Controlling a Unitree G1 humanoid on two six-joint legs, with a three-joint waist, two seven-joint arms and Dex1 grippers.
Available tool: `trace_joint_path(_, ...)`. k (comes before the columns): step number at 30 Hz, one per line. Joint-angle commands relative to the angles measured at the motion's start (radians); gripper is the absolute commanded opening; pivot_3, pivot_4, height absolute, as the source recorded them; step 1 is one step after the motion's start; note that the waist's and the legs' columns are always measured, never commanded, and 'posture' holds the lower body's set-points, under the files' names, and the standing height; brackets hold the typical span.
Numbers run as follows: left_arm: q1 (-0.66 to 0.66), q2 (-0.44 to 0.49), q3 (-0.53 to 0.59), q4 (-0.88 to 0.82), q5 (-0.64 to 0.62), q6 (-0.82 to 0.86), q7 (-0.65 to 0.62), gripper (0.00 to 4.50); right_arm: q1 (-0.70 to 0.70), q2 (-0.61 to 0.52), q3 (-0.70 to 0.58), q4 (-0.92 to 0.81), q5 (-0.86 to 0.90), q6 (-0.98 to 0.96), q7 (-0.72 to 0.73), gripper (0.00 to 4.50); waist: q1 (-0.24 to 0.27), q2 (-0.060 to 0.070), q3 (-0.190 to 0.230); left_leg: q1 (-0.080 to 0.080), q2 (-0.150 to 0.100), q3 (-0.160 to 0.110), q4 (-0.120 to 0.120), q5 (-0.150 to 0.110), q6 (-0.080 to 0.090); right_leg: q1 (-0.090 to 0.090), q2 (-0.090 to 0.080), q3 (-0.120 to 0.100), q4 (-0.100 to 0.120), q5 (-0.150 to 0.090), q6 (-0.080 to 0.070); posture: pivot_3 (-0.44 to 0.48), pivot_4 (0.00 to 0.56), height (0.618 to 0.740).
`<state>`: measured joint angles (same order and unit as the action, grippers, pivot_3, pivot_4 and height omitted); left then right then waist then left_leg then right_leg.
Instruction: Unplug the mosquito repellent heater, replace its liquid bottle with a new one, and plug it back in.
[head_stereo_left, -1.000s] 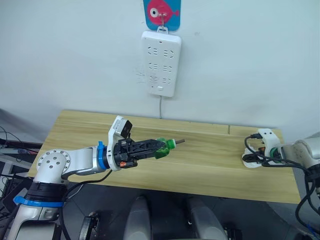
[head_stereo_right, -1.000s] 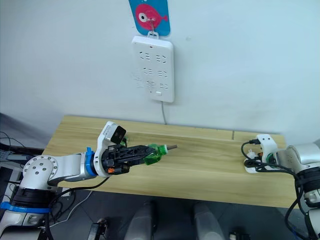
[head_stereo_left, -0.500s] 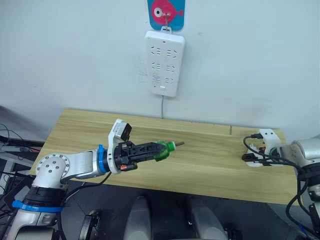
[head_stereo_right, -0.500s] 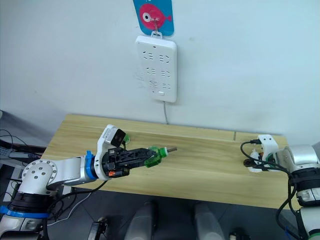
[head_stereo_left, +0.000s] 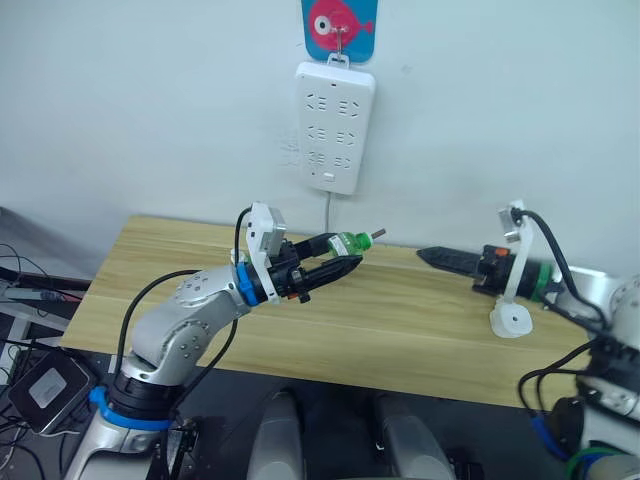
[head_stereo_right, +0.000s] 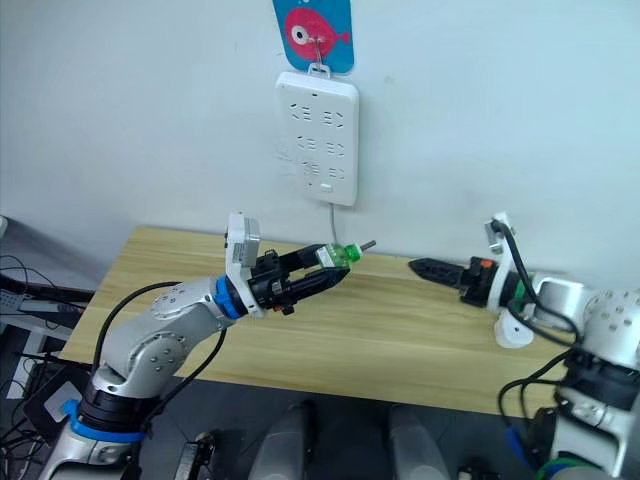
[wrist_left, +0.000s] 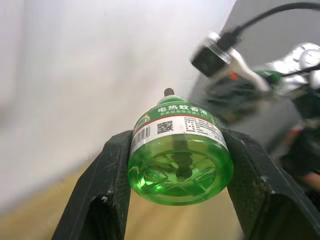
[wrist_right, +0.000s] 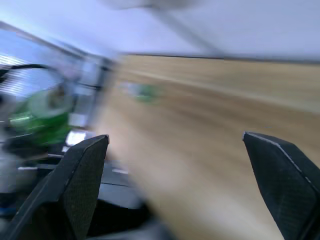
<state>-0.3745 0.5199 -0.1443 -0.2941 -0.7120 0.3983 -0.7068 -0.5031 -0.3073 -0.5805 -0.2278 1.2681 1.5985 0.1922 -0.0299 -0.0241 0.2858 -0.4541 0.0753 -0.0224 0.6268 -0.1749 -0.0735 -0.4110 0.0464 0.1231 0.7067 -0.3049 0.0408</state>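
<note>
We count one green liquid bottle (wrist_left: 180, 160), labelled, wick out, pinched by the left tool (head_stereo_left: 335, 262) at frame centre. The right tool (wrist_right: 175, 185), fingers spread, is empty above the surface (head_stereo_left: 400, 320). We count one white power strip (head_stereo_left: 335, 125) on the wall.

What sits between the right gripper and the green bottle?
Nothing visible. The left gripper holds the bottle above the table; the open right gripper points at it across a free gap.

Power strip (head_stereo_left: 335, 126) on wall behind table (head_stereo_left: 400, 330); heater (head_stereo_left: 510, 320) on table's right.
</note>
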Motion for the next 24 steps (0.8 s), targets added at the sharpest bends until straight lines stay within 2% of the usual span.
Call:
trace_joint_path(1,-0.010,-0.045,-0.028,-0.027,0.107,-0.082,-0.005,2.26,0.047,0.058,0.075,-0.099,0.372,-0.212,-0.338,4.47,-0.003,0.000,0.000,0.000,0.000,0.000,0.000,0.000,0.000,0.000,0.000,0.000,-0.001,0.001,0.001,-0.003,0.224,0.740)
trace_joint_path(3,-0.010,-0.062,-0.034,-0.043,0.125,-0.084,-0.016,2.26,0.081,0.065,0.185,-0.126,0.553,-0.370,-0.524,4.47,-0.007,0.000,0.000,-0.001,0.000,0.000,0.000,0.000,0.000,0.001,0.000,0.001,-0.004,0.001,0.004,-0.001,0.221,0.740)
trace_joint_path(5,-0.004,-0.072,-0.031,-0.050,0.131,-0.080,-0.027,2.26,0.098,0.041,0.261,-0.151,0.641,-0.477,-0.633,4.47,-0.013,0.000,0.000,-0.002,0.000,0.000,0.001,0.000,0.000,0.000,0.000,0.001,-0.005,-0.001,0.008,-0.001,0.217,0.740)
trace_joint_path(11,0.000,-0.092,-0.022,-0.061,0.147,-0.075,-0.049,2.26,0.129,-0.013,0.390,-0.207,0.704,-0.655,-0.706,4.47,-0.015,-0.001,-0.001,-0.002,0.001,0.000,0.001,0.000,0.000,0.001,0.000,0.000,-0.006,0.000,0.009,0.002,0.215,0.740)
trace_joint_path(14,0.007,-0.099,-0.027,-0.065,0.158,-0.077,-0.058,2.26,0.136,-0.026,0.419,-0.213,0.704,-0.697,-0.696,3.96,-0.015,-0.001,-0.001,-0.002,0.001,-0.001,0.001,0.000,0.000,0.001,0.001,0.000,-0.006,0.000,0.008,0.002,0.220,0.740)
trace_joint_path(22,0.007,-0.114,-0.021,-0.068,0.173,-0.072,-0.061,2.26,0.129,-0.059,0.450,-0.210,0.704,-0.745,-0.661,1.14,-0.014,-0.001,-0.001,-0.002,0.001,-0.001,0.001,0.000,0.000,0.001,0.001,-0.001,-0.005,0.000,0.008,0.008,0.230,0.740)
trace_joint_path(23,0.006,-0.116,-0.022,-0.066,0.177,-0.073,-0.059,2.26,0.128,-0.062,0.453,-0.211,0.704,-0.746,-0.655,0.87,-0.014,-0.001,-0.001,-0.002,0.001,-0.001,0.001,0.000,0.000,0.001,0.001,0.000,-0.005,0.000,0.008,0.008,0.230,0.740)
trace_joint_path(24,0.004,-0.119,-0.022,-0.063,0.185,-0.075,-0.055,2.26,0.127,-0.066,0.456,-0.210,0.704,-0.745,-0.647,0.82,-0.014,-0.001,-0.001,-0.002,0.001,-0.001,0.001,0.000,0.000,0.001,0.001,-0.001,-0.005,0.001,0.007,0.008,0.230,0.740)
